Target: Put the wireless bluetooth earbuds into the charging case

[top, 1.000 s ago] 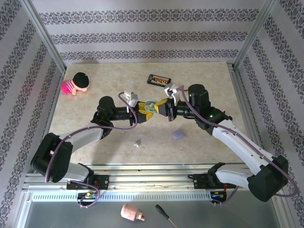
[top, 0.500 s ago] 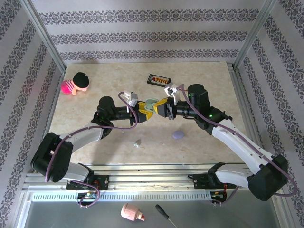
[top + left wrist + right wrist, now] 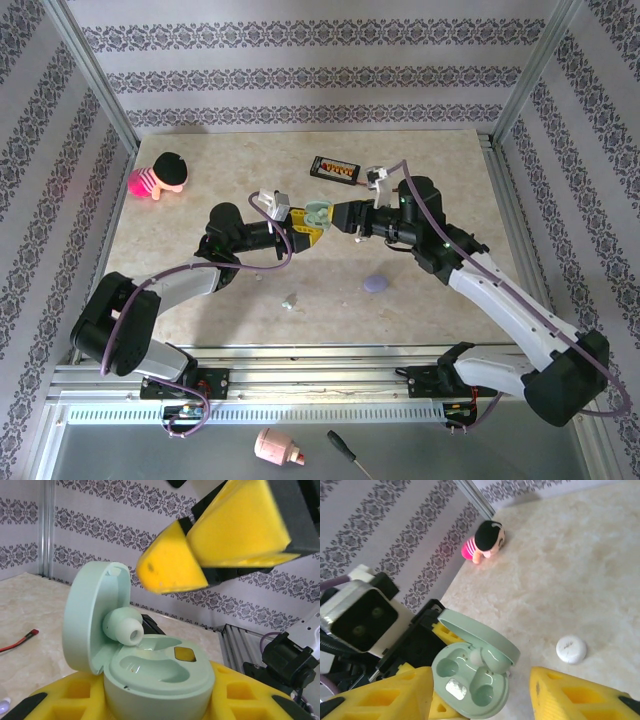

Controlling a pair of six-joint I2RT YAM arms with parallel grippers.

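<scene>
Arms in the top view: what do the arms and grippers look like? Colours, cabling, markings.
Both arms have black joint housings and pale grey link shells, with a purple cable looped along each. The left gripper and right gripper have black bodies with yellow fingers moulded with rectangular recesses. A white camera block sits on each wrist. Small green lights glow on the right arm. No readable markings.

The mint-green open charging case (image 3: 150, 675) is running off the left wrist view's bottom edge, its base lying hidden between the left gripper's yellow fingers. A blurred yellow fingertip (image 3: 172, 562) is looming over it. In the top view, a tiny pale piece (image 3: 291, 299) is lying too small to identify.
</scene>
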